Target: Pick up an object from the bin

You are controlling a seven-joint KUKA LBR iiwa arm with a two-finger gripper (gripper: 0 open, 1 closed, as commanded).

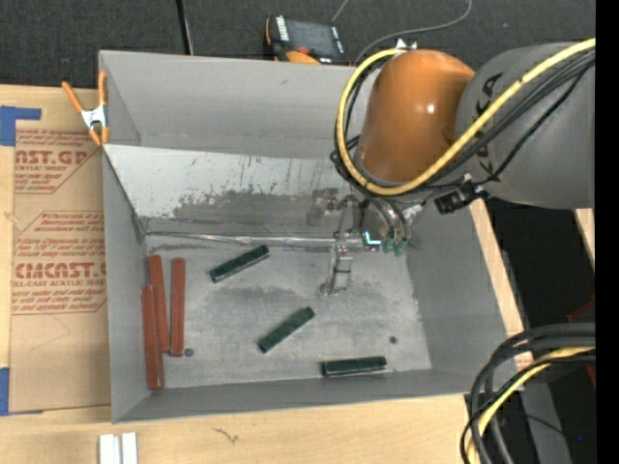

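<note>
Looking down, we see the grey metal bin (222, 95) first, its floor scuffed. Over its right rim reaches the arm (542, 114), with an orange cover (416, 114) on the wrist above the far right corner. Along the left wall lie reddish-brown sticks (155, 327), side by side and parallel to that wall. Three dark green bars lie apart: a slanted bar (239, 263) left of centre, a second bar (286, 329) midway towards the near wall, a third bar (354, 365) flat along the near wall. The gripper (336, 276) hangs right of centre over the floor, nearest the second bar yet apart from it. Whether the gripper stands apart or together we cannot tell.
</note>
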